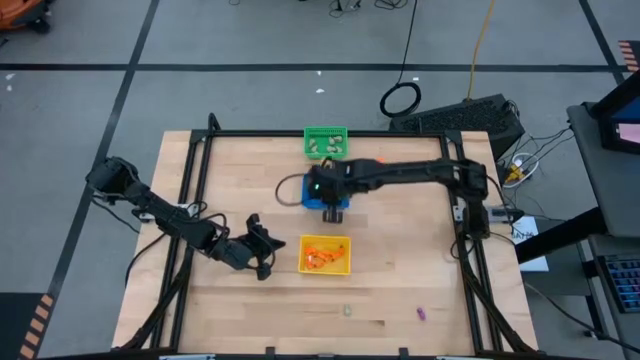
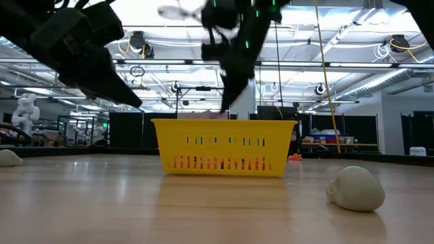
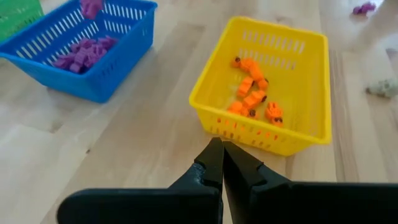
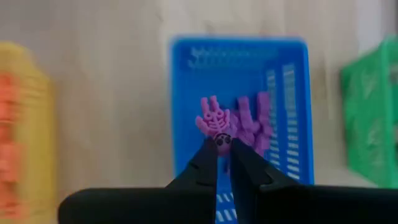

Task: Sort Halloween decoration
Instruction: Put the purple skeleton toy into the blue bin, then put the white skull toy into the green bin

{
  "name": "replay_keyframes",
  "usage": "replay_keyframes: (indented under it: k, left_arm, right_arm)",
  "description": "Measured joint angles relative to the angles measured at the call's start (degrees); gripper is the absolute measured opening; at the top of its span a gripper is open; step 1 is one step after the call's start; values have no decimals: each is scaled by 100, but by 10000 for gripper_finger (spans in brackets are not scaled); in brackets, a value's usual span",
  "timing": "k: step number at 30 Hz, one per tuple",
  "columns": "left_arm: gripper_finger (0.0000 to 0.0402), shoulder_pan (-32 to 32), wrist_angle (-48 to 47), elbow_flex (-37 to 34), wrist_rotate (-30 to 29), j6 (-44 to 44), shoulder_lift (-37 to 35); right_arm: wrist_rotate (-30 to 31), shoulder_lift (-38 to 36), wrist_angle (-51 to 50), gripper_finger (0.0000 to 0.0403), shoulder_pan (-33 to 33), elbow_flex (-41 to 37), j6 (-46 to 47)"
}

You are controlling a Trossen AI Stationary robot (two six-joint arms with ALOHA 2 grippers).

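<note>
My right gripper (image 4: 222, 144) is shut on a purple skeleton trinket (image 4: 216, 123) over the blue basket (image 4: 186, 93), which holds more purple trinkets (image 3: 84, 53). In the high view this gripper (image 1: 334, 208) is above the blue basket (image 1: 308, 196) at mid-table. My left gripper (image 3: 217, 146) is shut with nothing in it, just left of the yellow basket (image 3: 305, 87) with orange trinkets (image 3: 252, 93). The green basket (image 1: 325, 142) at the far edge holds pale trinkets. A pale trinket (image 1: 348, 311) and a purple one (image 1: 422, 314) lie loose near the front edge. My right gripper pinches the purple trinket by its skull end (image 4: 222, 139) between the two fingertips. The fingers slant downward from the table's right side. The rest of the trinket sticks out past the fingertips, lifted clear above the blue basket.
The three baskets stand in a row from the far edge toward the near one: green, blue, yellow (image 1: 325, 255). A black frame (image 1: 190, 170) borders the table. Bare wood (image 1: 230, 310) lies along the front, and a pale trinket (image 2: 356, 188) lies close to the low camera.
</note>
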Motion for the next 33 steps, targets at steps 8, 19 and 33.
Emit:
replay_keyframes:
  k: [8, 19, 33]
  left_arm:
    - [10, 25, -138, 0, 165, 23, 0]
    - [10, 23, -303, 1, 894, 572, -320]
    - [10, -172, -3979, 893, 2220, 721, -1237]
  right_arm:
    - [-702, 4, 1175, 4, -756, -1117, -81]
    - [-671, -302, 1093, 100, -778, -1008, 168]
    - [-235, -1615, 2867, 12, 226, -2774, 335]
